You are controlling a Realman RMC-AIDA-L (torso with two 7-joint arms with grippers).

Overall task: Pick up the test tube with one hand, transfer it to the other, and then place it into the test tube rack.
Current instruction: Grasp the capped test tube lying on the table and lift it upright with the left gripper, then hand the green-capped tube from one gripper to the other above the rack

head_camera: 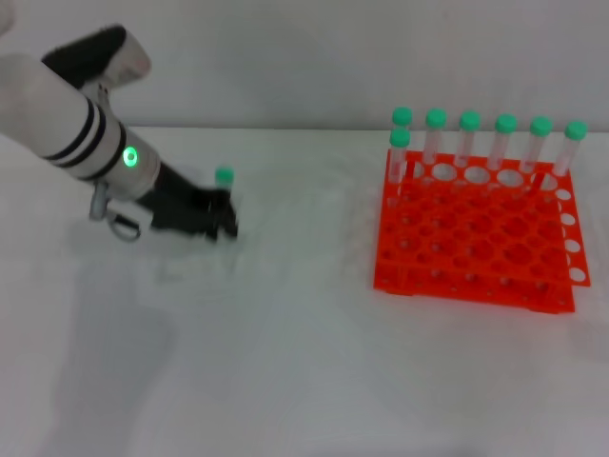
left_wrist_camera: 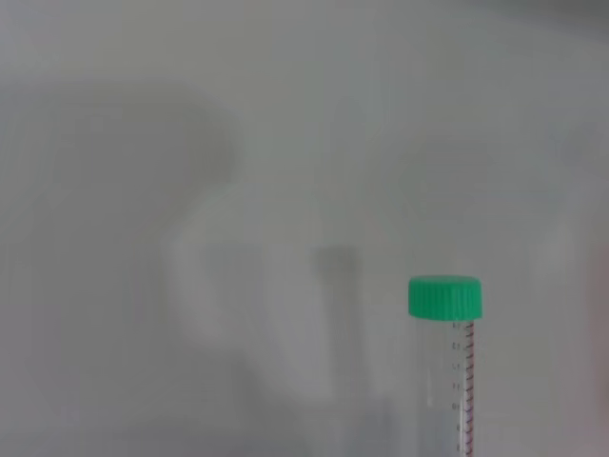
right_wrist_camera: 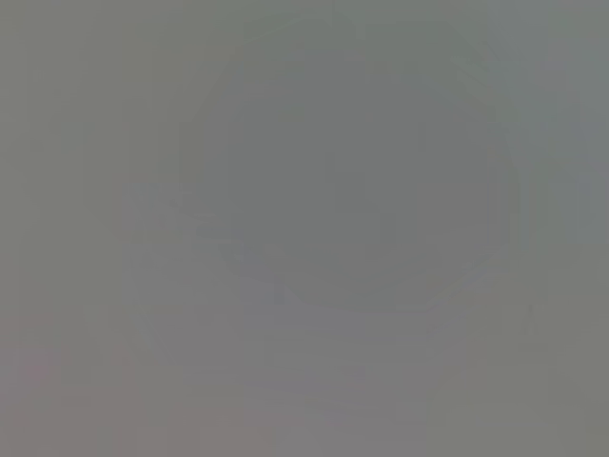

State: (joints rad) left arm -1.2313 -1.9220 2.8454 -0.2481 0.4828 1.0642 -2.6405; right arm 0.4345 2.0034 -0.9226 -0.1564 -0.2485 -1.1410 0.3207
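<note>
My left gripper (head_camera: 217, 215), black on a silver-white arm with a green light, is low over the table at the left. It is shut on the test tube (head_camera: 225, 177), whose green cap sticks out past the fingers. In the left wrist view the clear tube with its green cap (left_wrist_camera: 445, 297) stands free of the table, and its shadow falls apart from it. The orange-red test tube rack (head_camera: 476, 249) stands on the table at the right, well away from the gripper. The right gripper is out of view; the right wrist view shows only plain grey.
Several green-capped tubes (head_camera: 505, 124) stand in the rack's back row, with one more (head_camera: 400, 139) at its left end just in front. The white table (head_camera: 285, 362) stretches between the gripper and the rack.
</note>
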